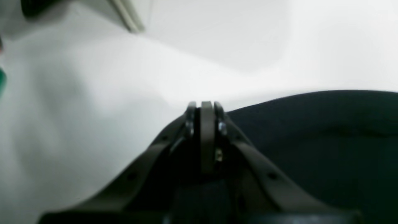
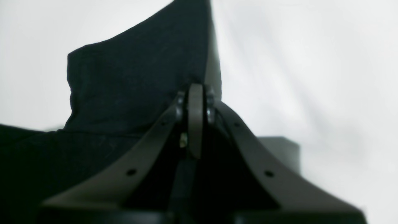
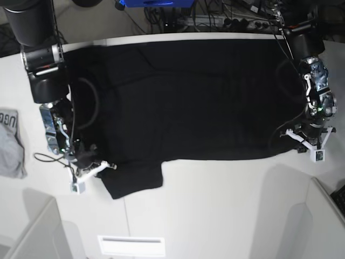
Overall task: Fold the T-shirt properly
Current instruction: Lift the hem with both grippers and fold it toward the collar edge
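A white table (image 3: 215,205) carries the black T-shirt (image 3: 188,97) spread toward twelve o'clock, with a small grey garment (image 3: 11,143) at nine o'clock.

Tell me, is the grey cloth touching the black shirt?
Apart. The base view shows bare white table between the grey cloth at the edge and the black shirt.

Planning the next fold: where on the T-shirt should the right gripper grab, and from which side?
Likely the sleeve that sticks out past the long near edge of the T-shirt. It lies flat with table showing along its edges, next to the shut right gripper, so come in low from the table side and pinch its outer edge.
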You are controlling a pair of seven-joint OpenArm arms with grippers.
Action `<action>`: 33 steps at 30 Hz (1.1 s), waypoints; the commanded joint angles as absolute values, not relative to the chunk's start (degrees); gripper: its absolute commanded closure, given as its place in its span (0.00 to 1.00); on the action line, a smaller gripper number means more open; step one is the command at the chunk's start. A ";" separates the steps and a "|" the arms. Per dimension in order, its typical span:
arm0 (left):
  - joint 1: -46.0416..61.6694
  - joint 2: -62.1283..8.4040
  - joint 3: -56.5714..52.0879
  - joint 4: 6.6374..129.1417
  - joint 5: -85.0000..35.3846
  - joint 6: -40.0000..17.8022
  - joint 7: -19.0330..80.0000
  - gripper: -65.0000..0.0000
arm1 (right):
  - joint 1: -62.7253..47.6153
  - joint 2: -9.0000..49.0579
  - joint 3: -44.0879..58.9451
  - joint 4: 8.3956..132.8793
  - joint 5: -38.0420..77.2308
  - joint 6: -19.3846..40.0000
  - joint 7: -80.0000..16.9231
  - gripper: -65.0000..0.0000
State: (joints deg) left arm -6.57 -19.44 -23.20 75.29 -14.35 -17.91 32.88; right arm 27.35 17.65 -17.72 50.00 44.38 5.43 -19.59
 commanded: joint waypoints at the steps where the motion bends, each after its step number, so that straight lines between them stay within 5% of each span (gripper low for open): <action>1: -7.69 -20.79 -23.60 77.76 -17.54 -18.07 33.63 1.00 | 28.70 18.51 -17.19 51.74 44.70 5.67 -18.24 1.00; 16: 7.78 -21.49 -26.42 99.91 -30.64 -17.71 38.64 1.00 | 21.41 21.23 -10.15 61.49 44.79 5.58 -22.46 1.00; 33: 17.98 -20.70 -34.59 107.38 -33.71 -17.98 38.64 1.00 | 14.90 21.41 -6.37 72.13 44.79 5.58 -28.00 1.00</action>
State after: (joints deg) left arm 17.76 -19.88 -34.30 106.39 -33.36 -18.00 39.86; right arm 13.63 20.47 -6.76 71.09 44.49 5.19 -29.34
